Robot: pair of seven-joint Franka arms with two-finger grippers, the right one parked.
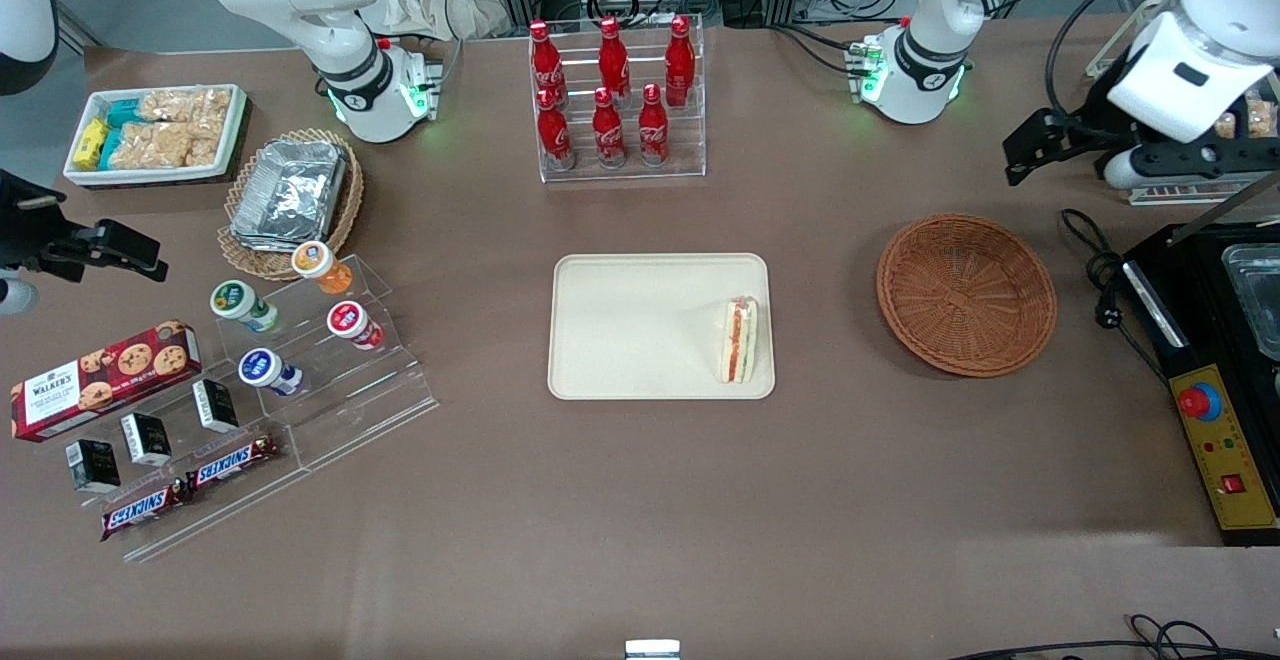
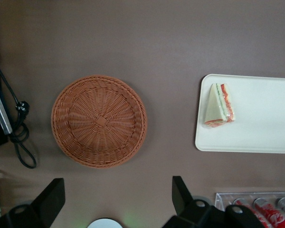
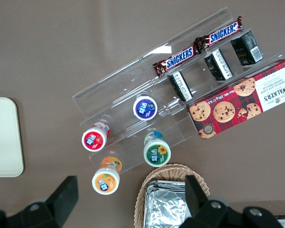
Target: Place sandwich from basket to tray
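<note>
The sandwich (image 1: pixel 739 339) (image 2: pixel 219 105), a pale bread wedge with an orange-red and green filling stripe, lies on the cream tray (image 1: pixel 640 325) (image 2: pixel 261 123), at the tray's end toward the working arm. The reddish-brown woven basket (image 1: pixel 966 294) (image 2: pixel 99 121) stands empty on the table beside the tray, toward the working arm's end. My left gripper (image 1: pixel 1022 153) (image 2: pixel 117 184) hangs above the table, farther from the front camera than the basket. It is open, with only bare table showing between its black fingers (image 2: pixel 179 190).
A clear rack of red cola bottles (image 1: pixel 620 100) stands farther back than the tray. A black control box with a red button (image 1: pixel 1215 420) and a cable (image 1: pixel 1095 270) lie past the basket. Snack stands (image 1: pixel 300 340), a foil-filled tan basket (image 1: pixel 290 195) and a white bin (image 1: pixel 155 130) sit toward the parked arm's end.
</note>
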